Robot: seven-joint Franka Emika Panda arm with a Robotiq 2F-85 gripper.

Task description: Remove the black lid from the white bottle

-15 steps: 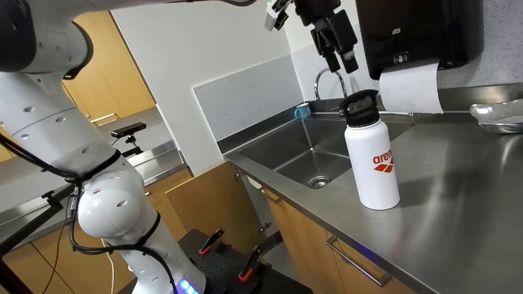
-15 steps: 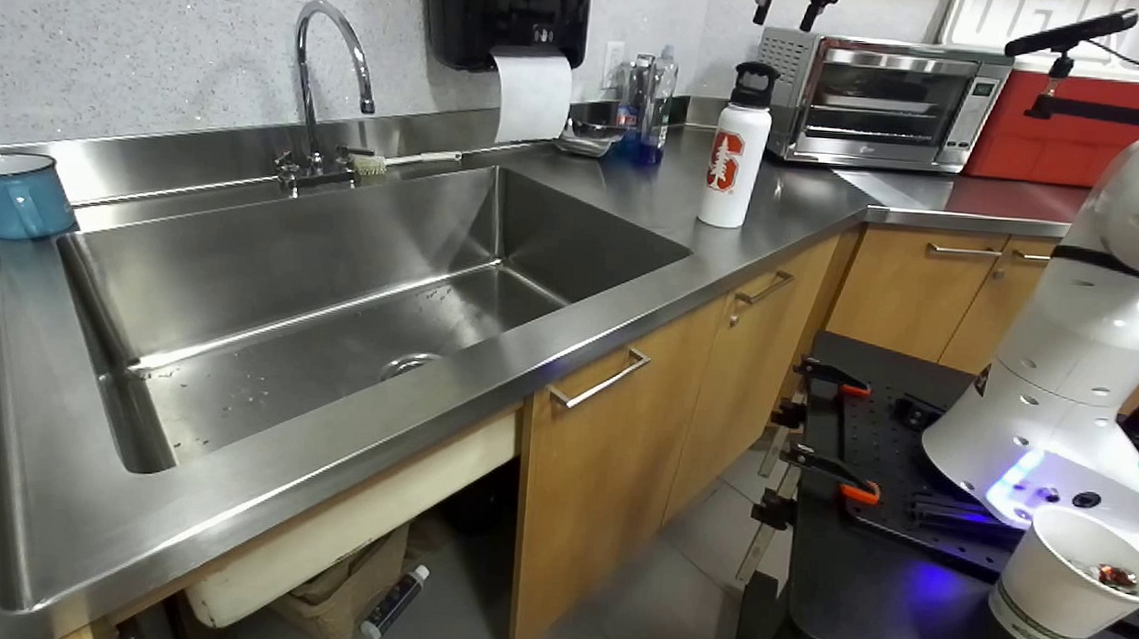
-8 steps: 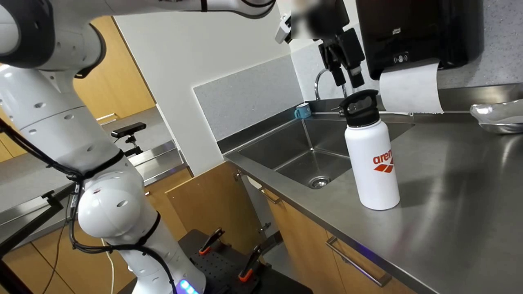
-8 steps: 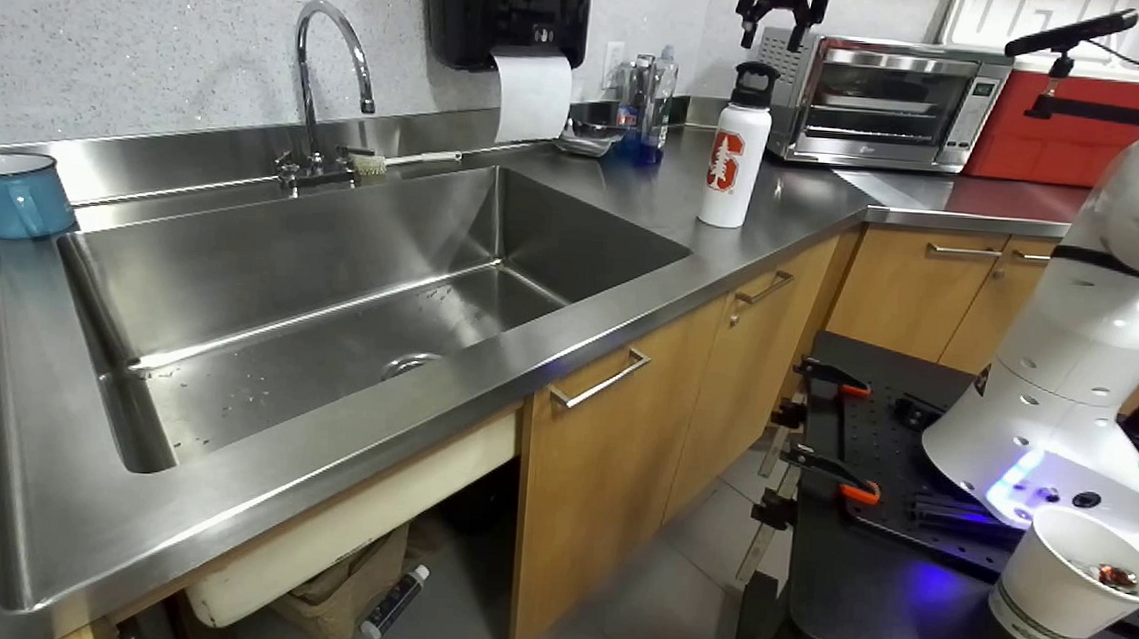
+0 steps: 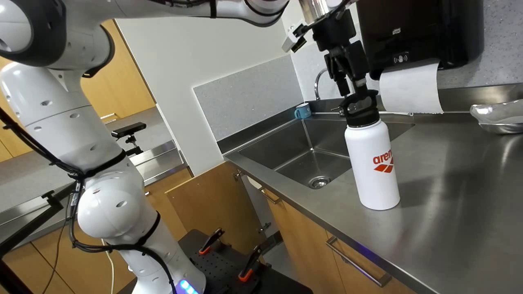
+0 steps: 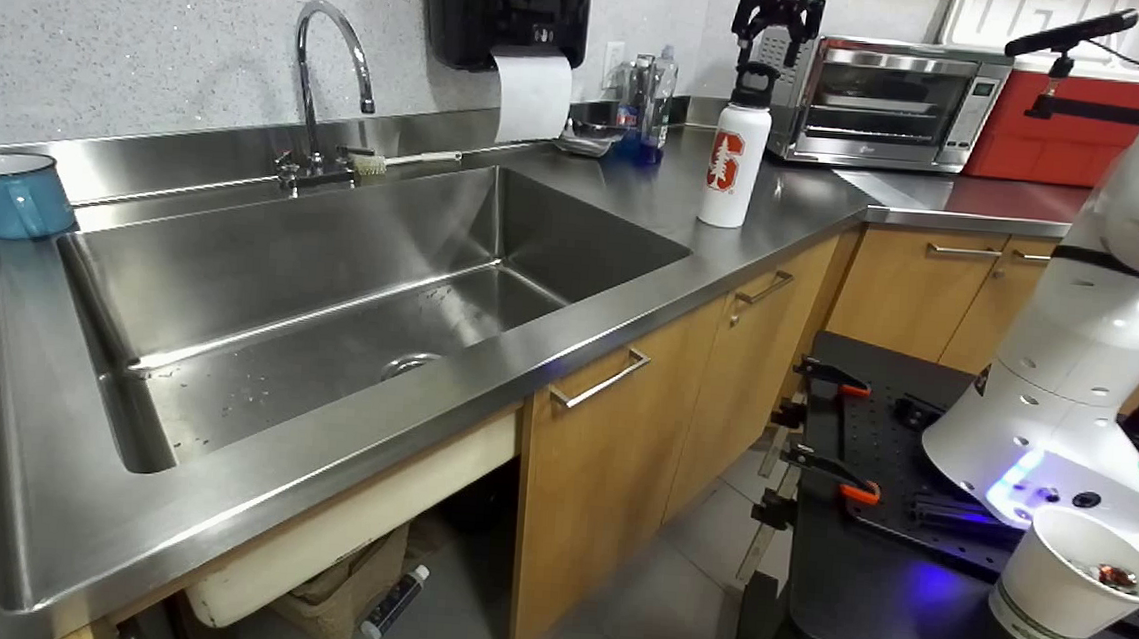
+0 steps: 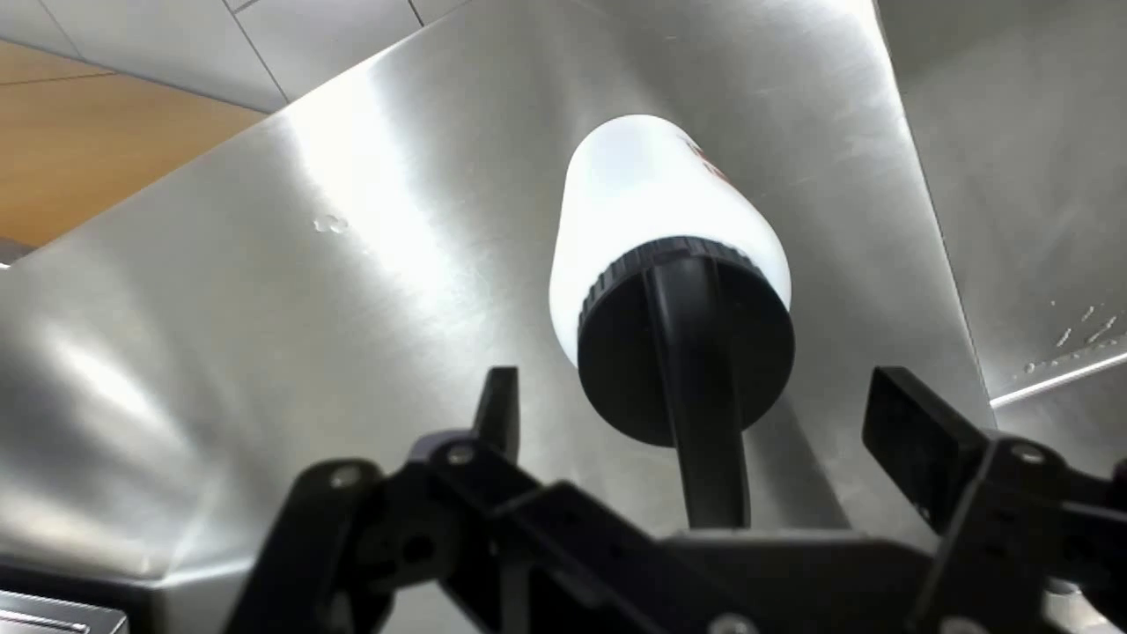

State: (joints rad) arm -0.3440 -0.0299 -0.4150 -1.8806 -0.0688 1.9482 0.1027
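The white bottle (image 5: 371,163) stands upright on the steel counter beside the sink, also seen in an exterior view (image 6: 736,166) and the wrist view (image 7: 647,198). The black lid (image 5: 363,118) with its loop handle is on top of the bottle; it also shows in an exterior view (image 6: 752,95) and the wrist view (image 7: 616,361). My gripper (image 5: 352,88) is open just above the lid, pointing down, also in an exterior view (image 6: 768,61). In the wrist view the fingers (image 7: 694,396) are spread on either side of the handle, with gaps on both sides. The handle's top is hidden by the gripper body.
The sink (image 5: 286,163) lies beside the bottle, with a faucet (image 6: 310,91) behind it. A black dispenser (image 5: 421,32) with hanging paper towel (image 5: 410,90) is on the wall near the gripper. A toaster oven (image 6: 885,106), clear bottles (image 6: 657,105) and a blue mug (image 6: 17,196) stand on the counter.
My gripper has come down, and a little sideways, from well above the bottle to just over the lid's handle. It stays open. The bottle and lid have not moved.
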